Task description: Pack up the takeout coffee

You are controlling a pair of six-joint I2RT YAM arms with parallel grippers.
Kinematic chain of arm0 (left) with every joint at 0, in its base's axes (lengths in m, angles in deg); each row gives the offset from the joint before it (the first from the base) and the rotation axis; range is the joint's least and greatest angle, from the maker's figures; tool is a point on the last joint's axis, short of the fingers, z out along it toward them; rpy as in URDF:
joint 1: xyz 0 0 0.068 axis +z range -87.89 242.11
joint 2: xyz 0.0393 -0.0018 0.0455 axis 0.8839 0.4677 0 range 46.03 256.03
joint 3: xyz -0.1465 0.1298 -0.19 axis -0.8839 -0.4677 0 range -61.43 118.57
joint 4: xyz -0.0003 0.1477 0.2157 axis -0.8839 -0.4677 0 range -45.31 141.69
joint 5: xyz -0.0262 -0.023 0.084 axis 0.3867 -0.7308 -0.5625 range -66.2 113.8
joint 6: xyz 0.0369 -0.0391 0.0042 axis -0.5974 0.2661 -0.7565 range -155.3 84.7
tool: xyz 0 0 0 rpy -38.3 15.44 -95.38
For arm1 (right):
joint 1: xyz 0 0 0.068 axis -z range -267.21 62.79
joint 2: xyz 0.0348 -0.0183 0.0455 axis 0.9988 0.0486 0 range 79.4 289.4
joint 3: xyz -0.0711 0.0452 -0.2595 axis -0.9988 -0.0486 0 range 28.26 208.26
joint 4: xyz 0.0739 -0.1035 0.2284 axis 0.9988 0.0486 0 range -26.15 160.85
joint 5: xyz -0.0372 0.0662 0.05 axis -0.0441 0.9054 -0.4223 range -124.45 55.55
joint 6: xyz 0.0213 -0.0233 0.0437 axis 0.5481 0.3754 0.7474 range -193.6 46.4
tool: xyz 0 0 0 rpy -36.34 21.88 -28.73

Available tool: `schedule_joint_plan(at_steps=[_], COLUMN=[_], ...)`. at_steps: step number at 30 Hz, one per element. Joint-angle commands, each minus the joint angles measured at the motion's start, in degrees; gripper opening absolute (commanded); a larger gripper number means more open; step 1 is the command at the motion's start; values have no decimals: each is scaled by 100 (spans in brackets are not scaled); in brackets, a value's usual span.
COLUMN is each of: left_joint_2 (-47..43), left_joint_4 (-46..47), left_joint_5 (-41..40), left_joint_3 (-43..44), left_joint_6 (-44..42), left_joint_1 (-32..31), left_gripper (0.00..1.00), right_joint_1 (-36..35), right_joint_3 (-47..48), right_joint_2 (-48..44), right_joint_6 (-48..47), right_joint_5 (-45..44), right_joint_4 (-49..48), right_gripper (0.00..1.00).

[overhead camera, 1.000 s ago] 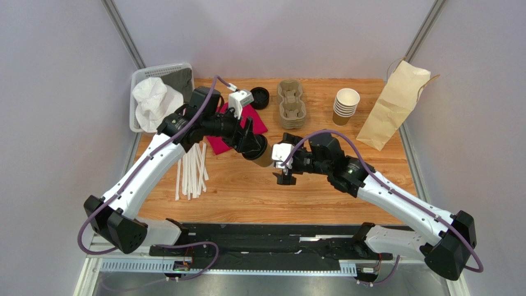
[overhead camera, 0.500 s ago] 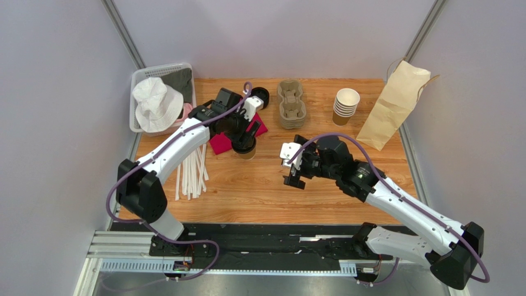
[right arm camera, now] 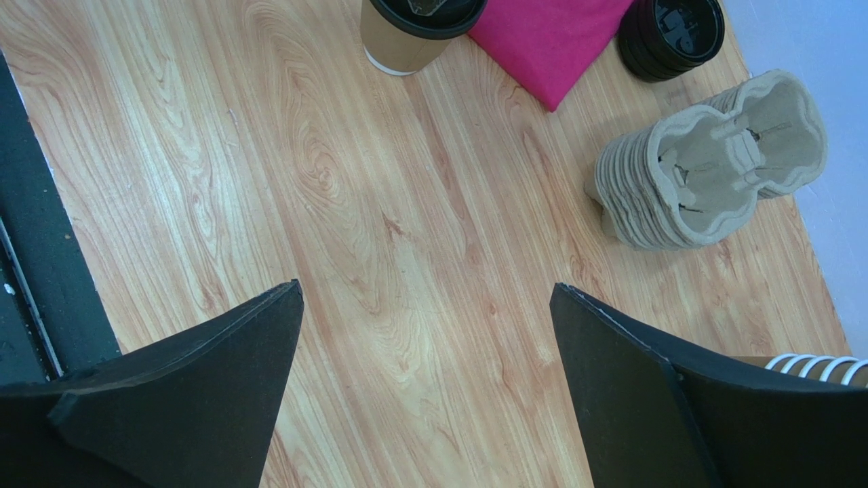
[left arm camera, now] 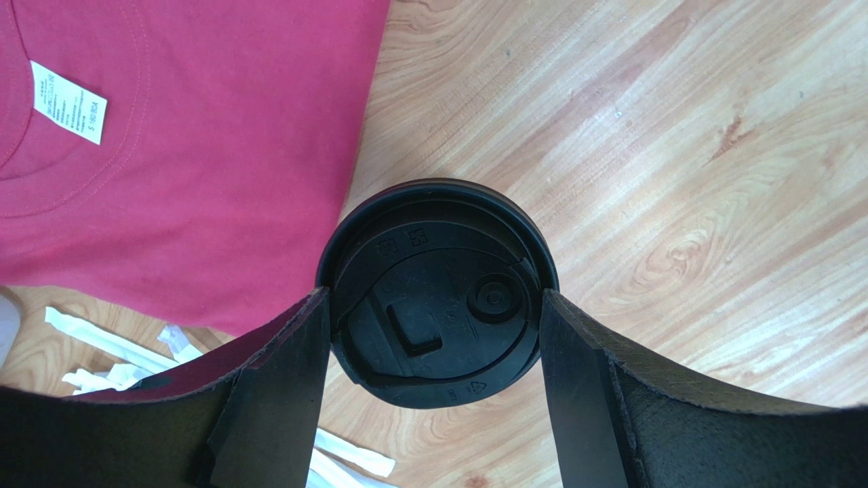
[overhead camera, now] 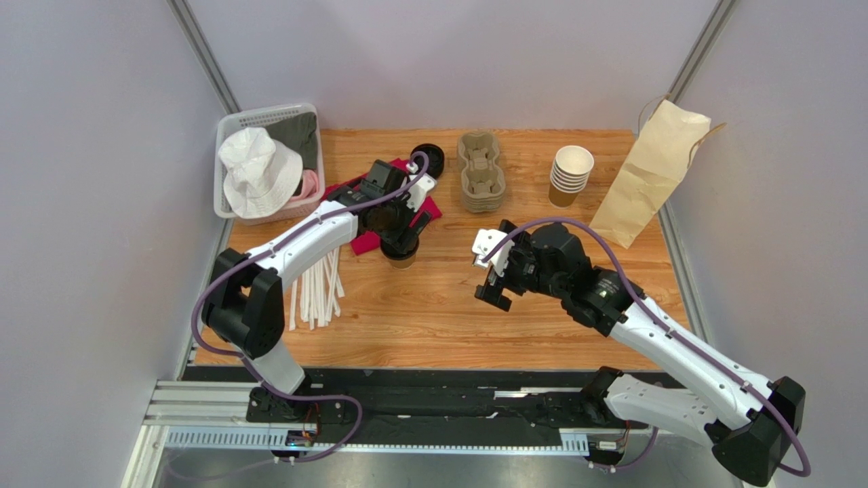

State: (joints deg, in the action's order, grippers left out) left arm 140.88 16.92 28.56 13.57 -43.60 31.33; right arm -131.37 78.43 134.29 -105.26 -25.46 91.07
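The takeout coffee (left arm camera: 438, 264) stands on the table (left arm camera: 662, 153) just beside the red cloth (left arm camera: 183, 132), my left gripper (left arm camera: 436, 310) clamped across its lid (right gripper (right arm camera: 428, 336) gapes wide, empty), so I judge the set-down nearly done, next the release of the lid.

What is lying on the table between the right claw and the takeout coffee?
Nothing: only bare wooden table lies between the right claw and the takeout coffee, as the right wrist view shows.
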Motion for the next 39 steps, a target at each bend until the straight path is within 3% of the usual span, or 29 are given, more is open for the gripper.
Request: schedule_joint_plan(at_steps=[1, 4, 5, 6, 7, 9, 22, 30, 35, 39], left_joint_2=[34, 25, -1, -1, -10, -28, -493, -1459, -2310, -2857], left_joint_4=[295, 242, 225, 198, 181, 93, -398, -891, -1094, -1261], left_joint_5=[-98, -133, -133, -133, -115, -106, -273, 42, 683, 1027], left_joint_3=[-64, -100, -100, -100, -91, -56, 610, 1420, 1439, 1140], left_joint_6=[-111, -111, -94, -93, -102, -111, -137, 73, 372, 302], left_joint_1=[-42, -42, -42, -42, -42, -42, -42, 361, 793, 951], left_gripper=[43, 60, 74, 77, 89, 98, 99, 99, 99, 99], right_joint_1=[30, 30, 30, 30, 30, 30, 48, 478, 1645, 3085], right_joint_3=[45, 72, 80, 89, 98, 107, 431, 1922, 2813, 3261], right_joint_2=[-84, -84, -75, -75, -75, -58, -102, 74, 338, 338], right_joint_6=[143, 134, 116, 116, 116, 107, 309, 854, 1302, 1364], right_joint_5=[-82, -82, -82, -82, -82, -82, -100, -363, -206, 330], right_joint_4=[-86, -77, -77, -85, -77, -85, 46, 801, 1899, 2506], right_gripper=[100, 100, 100, 100, 100, 100, 100, 100, 100, 100])
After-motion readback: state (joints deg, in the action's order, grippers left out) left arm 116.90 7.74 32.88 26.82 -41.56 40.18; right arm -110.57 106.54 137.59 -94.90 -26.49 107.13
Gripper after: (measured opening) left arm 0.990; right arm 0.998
